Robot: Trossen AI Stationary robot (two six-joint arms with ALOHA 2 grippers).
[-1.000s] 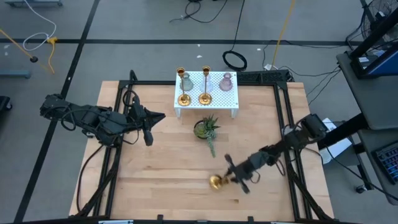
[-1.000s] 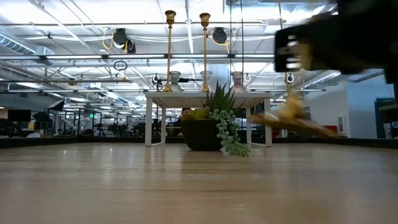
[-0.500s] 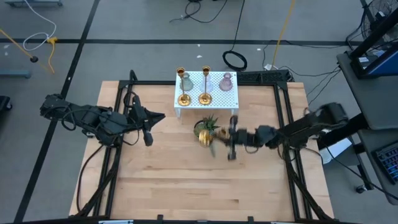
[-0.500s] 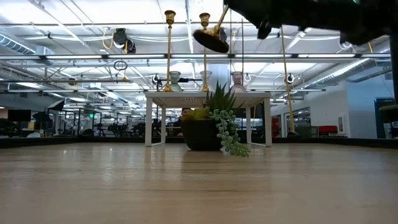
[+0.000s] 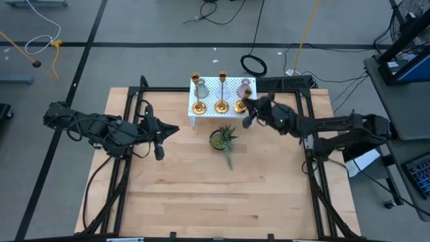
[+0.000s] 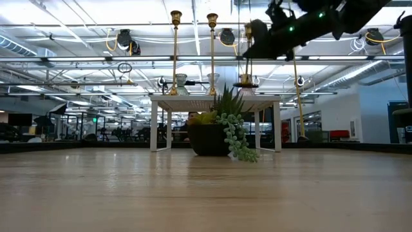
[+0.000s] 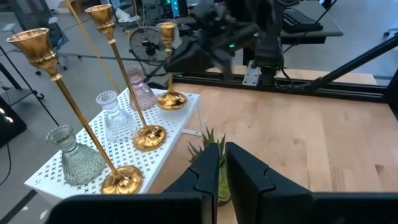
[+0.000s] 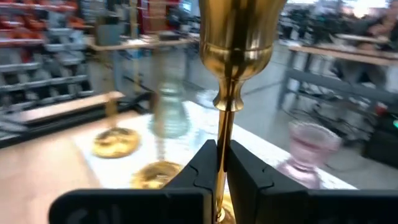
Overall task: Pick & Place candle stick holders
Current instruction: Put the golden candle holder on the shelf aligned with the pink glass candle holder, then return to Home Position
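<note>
Three gold candle stick holders stand in a row on the white perforated shelf (image 5: 250,114) at the table's far middle. Two stand free on their round bases (image 5: 199,107) (image 5: 221,106). The third (image 7: 166,37) is upright at the shelf's right end, with my right gripper (image 5: 248,106) shut on it. Its base (image 7: 170,99) is at the shelf top, but I cannot tell whether it rests there. My left gripper (image 5: 158,140) hangs shut, with nothing in it, over the table's left part. My right gripper pinches the third holder's thin stem (image 8: 222,134) between its two fingers, a little below the top cup (image 8: 239,25). The fingers (image 8: 202,163) come level from the table's right side and lie across the stem. The holder stays upright in the hold.
Three small glass vases, among them a pink one (image 7: 142,93), stand on the shelf behind the holders. A green potted plant (image 5: 224,139) sits on the wood just in front of the shelf. Black frame rails run along the table's sides.
My right gripper has swung up from the table's near right part toward the far edge, past the plant, to the shelf's right end. Its wrist has stayed near level and turned more toward the far side. The gold holder it carries has gone, base down, from low over the table up to the shelf.
</note>
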